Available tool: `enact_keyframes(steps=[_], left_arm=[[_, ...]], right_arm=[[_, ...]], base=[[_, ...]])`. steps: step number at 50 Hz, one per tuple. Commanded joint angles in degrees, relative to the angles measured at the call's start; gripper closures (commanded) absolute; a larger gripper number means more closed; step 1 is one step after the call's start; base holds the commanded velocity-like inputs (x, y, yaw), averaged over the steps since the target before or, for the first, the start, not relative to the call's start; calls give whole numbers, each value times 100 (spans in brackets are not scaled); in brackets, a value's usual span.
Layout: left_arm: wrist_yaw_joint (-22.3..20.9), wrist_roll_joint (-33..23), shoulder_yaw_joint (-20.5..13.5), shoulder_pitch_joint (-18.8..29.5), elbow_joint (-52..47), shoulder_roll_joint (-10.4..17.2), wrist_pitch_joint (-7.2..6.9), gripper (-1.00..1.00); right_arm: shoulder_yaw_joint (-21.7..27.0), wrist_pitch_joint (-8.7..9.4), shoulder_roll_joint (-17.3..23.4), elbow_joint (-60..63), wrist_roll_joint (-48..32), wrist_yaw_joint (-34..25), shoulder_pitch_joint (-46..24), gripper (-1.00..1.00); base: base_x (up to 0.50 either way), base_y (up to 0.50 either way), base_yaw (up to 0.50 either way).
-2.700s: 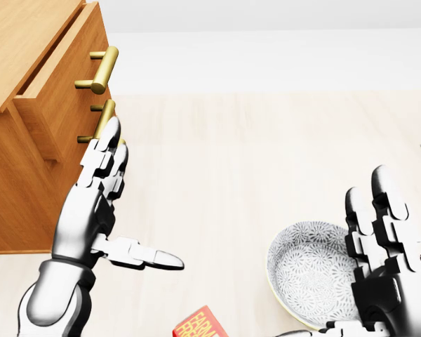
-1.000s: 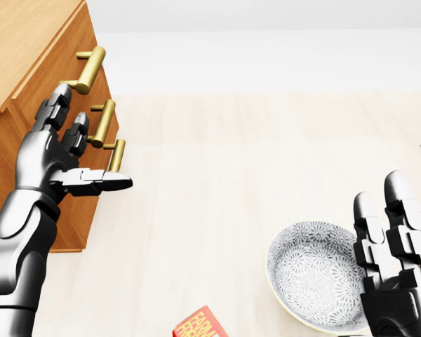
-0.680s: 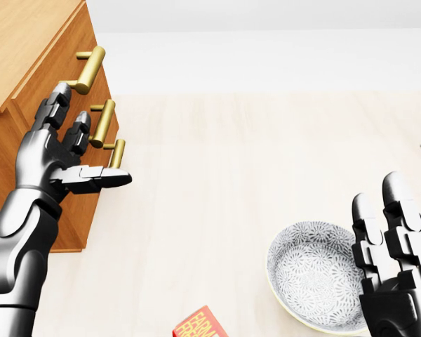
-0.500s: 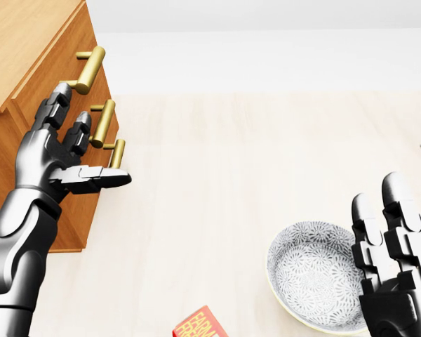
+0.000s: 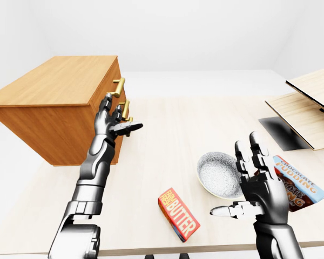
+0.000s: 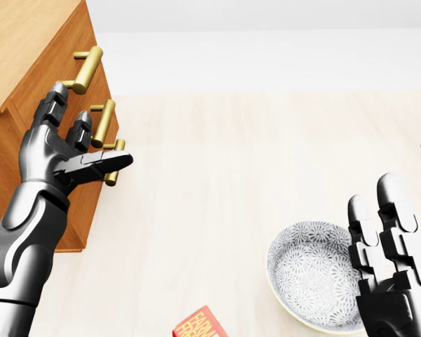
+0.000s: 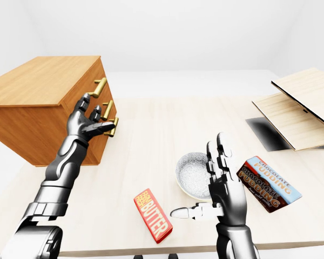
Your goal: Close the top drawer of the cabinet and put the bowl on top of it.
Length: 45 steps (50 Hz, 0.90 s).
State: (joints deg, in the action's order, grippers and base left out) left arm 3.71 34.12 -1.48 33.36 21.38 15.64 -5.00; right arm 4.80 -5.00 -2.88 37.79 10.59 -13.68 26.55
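Fingers (image 6: 391,203) of the right hand (image 6: 393,288) spread empty just beside the grey speckled ceramic bowl (image 6: 309,277) on the pale table (image 6: 231,175); left hand (image 6: 52,154) open at the brown wooden cabinet (image 5: 54,89). Bowl probably rigid, slick: pinch its rim.

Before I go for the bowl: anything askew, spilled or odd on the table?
Only the light wooden boards at the left-eye view's right edge: they lie tilted above a dark shadow. The patterned grey bowl stands upright; nothing spilled.
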Motion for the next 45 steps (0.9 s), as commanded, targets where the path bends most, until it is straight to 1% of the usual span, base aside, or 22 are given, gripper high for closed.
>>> enact_keyframes(steps=[1, 2, 6, 7, 8, 11, 18, 20, 22, 23, 28, 29, 30, 32, 34, 36, 37, 39, 41, 45], left_arm=[[769, 493, -1578, -369, -296, 234, 0, -100], [792, 523, -1559, -407, -396, 228, 0, -100], [1117, 737, -1616, -595, -831, 89, 0, -100], [1156, 708, -1582, -633, -912, 72, 0, -100], [1152, 746, -1511, -713, -1124, 47, 0, -100], [1210, 682, -1455, -761, -1266, -14, 0, -100], [1165, 614, -1423, -899, -1495, -134, 0, -100], [1199, 655, -1436, -984, -1660, -168, 0, -100], [1202, 622, -1374, -1070, -1876, -196, 0, -100], [1150, 516, -1250, -1209, -2213, -220, 0, -100], [897, 79, -1041, -1647, -3372, -452, 0, -100], [891, -9, -1030, -1720, -3565, -514, 0, -100], [828, -133, -911, -1875, -3942, -565, 0, -100], [762, -305, -872, -2018, -4261, -710, 0, -100], [611, -477, -784, -2116, -4450, -808, 0, -100], [393, -891, -585, -2236, -4602, -858, 0, -100], [422, -1077, -569, -2259, -4643, -938, 0, -100], [315, -1323, -481, -2314, -4798, -1024, 0, -100], [212, -1724, -232, -2447, -5040, -1118, 0, -100], [-8, -2274, 29, -2577, -5232, -1299, 0, -100]], right_arm=[[-8, 0, 10, -6, 4, -12, -1, -100], [-12, 0, 8, -9, -3, -12, 0, -100], [-28, 0, 14, -23, -17, -8, -5, -100], [-28, 0, 17, -20, -11, -10, -3, -100], [-24, 0, 21, -16, -1, -15, -1, -100], [-5, 0, 23, 6, 25, -26, -1, -100], [17, 0, 2, 15, 23, -39, -5, -100], [23, 0, 0, 17, 28, -46, -3, -100], [31, 0, -2, 17, 35, -53, -4, -100], [35, 0, -5, 14, 34, -52, -8, -100], [38, 0, -11, 23, 38, -62, 0, -100], [40, 0, -13, 23, 38, -63, 0, -100], [40, 0, -12, 19, 39, -63, -6, -100], [41, 0, -15, 24, 39, -63, 1, -100], [49, 0, -16, 35, 50, -65, 2, -100], [58, 0, -19, 41, 53, -65, -2, -100], [61, 0, -21, 43, 53, -65, -4, -100], [65, 0, -25, 42, 45, -60, -11, -100], [80, 0, -30, 63, 52, -61, -3, -100], [109, 0, -39, 59, 43, -53, -36, -100]], base=[[0, 0, 0], [0, 0, 0], [0, 0, 0], [0, 0, 0], [0, 0, 0], [0, 0, 0], [0, 0, 0], [0, 0, 0], [0, 0, 1], [0, 0, 0], [0, 0, 0], [0, 0, 1], [0, 0, 0], [0, 0, 0], [0, 0, 0], [0, 0, 0], [0, 0, 0], [0, 0, 0], [0, 0, 0], [0, 0, 0]])
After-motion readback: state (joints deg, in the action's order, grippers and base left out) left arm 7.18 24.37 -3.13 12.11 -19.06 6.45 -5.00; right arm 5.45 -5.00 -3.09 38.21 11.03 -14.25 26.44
